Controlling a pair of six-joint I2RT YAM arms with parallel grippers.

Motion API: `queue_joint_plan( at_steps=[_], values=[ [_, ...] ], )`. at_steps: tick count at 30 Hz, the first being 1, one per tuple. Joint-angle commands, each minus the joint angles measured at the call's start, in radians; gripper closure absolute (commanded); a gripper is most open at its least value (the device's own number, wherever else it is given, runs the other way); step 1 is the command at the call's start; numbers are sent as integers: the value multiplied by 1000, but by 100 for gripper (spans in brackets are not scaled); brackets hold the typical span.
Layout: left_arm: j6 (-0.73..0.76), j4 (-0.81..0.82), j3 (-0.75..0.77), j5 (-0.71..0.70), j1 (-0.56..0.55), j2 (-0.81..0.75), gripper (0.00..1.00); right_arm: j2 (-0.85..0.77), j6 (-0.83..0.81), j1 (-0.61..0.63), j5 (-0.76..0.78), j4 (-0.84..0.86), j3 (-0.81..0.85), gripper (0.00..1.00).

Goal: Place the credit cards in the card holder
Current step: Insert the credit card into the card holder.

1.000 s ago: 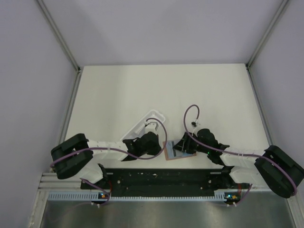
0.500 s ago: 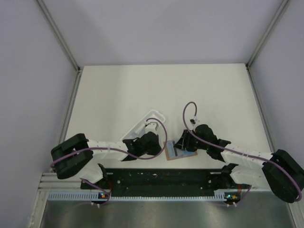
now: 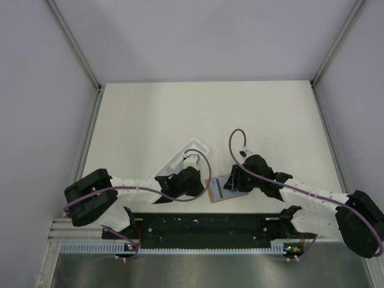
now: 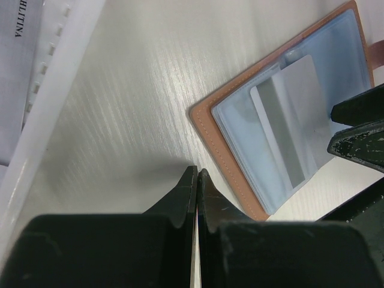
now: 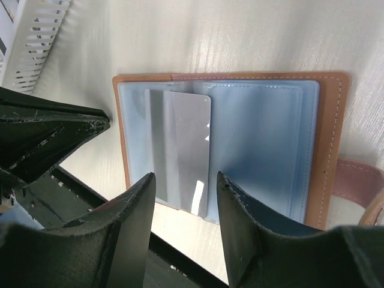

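The card holder (image 3: 215,197) lies open on the table between the two grippers, orange-brown outside and pale blue-grey inside (image 5: 258,144) (image 4: 240,120). One silvery credit card with a dark stripe (image 5: 191,150) (image 4: 291,129) lies on its left page, its near end just past the page's edge. My right gripper (image 5: 185,179) (image 3: 230,183) is open and empty, its fingers either side of the card's near end and above it. My left gripper (image 4: 197,172) (image 3: 203,187) is shut and empty, its tip on the table beside the holder's edge. No other cards show.
A long white plastic tray (image 3: 180,157) (image 4: 54,90) (image 5: 33,36) lies just left of the holder, under the left wrist. The black rail (image 3: 210,225) (image 5: 120,264) runs along the table's near edge, close in front of the holder. The holder's strap (image 5: 360,180) sticks out at its right.
My right arm has stretched out and its gripper has shifted slightly right over the holder, so the card shows more. The left arm has not moved.
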Motion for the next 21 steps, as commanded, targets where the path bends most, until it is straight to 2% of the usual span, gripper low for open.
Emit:
queue_joint_plan(
  at_steps=[1,21],
  values=[
    [1,32,33,1,-5,4,100,7,-25,10,14,10,30,56],
    [6,52,72,24,-14,69,100,105,7,15,-104,217,-14,59]
  ],
)
